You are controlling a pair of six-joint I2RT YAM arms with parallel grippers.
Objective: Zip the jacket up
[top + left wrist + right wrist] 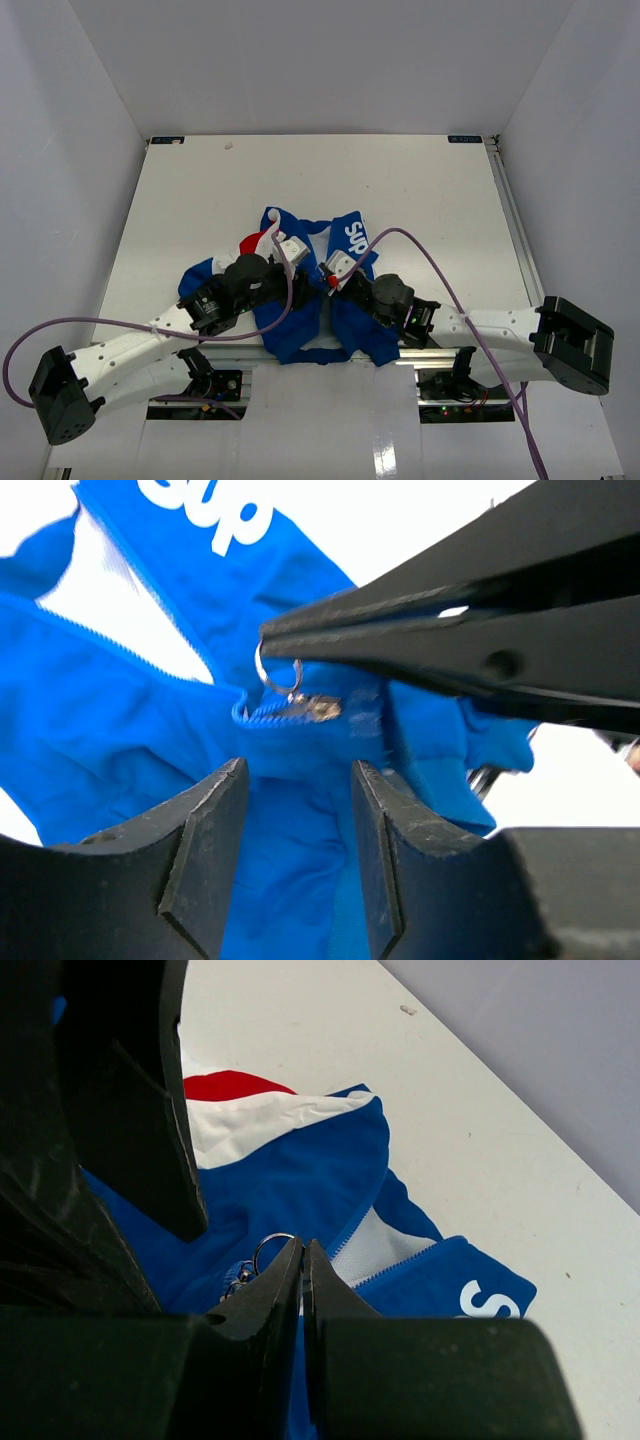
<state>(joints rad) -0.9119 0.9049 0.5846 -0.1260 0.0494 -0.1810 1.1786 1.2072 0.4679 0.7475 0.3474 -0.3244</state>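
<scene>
Although both arms crowded over it, the jacket (295,335) could be made out lying rumpled on the table (420,190), directly beneath the two sets of jaws. Its front was open and the white lining (110,600) showed.

The left jaws stood well apart. Blue cloth lay in the gap between them, but neither side pressed on it. Just beyond their tips sat the small metal slider (312,709), with a thin wire ring (278,675) hanging from it.

The right jaws reached in across the left ones, closed to a narrow slit. The ring touched their tips on the side nearer the left jaws. Whether the ring was actually pinched could not be told from either wrist view.

The jacket looked light, thin and quite limp. Cloth like this would probably bunch and slide along with the slider rather than resist it, so it likely needed pinning down. The best anchor seemed to be the blue hem already between the left jaws, on the near side of the slider. Held there, the zip line could be drawn taut.

The ring seemed the natural place to pull, being the only stiff part. It was small, smooth and probably slippery, so a shallow pinch at the very tips might let it escape. A steady pull away from the left jaws, along the line of the zip, appeared safest.
</scene>
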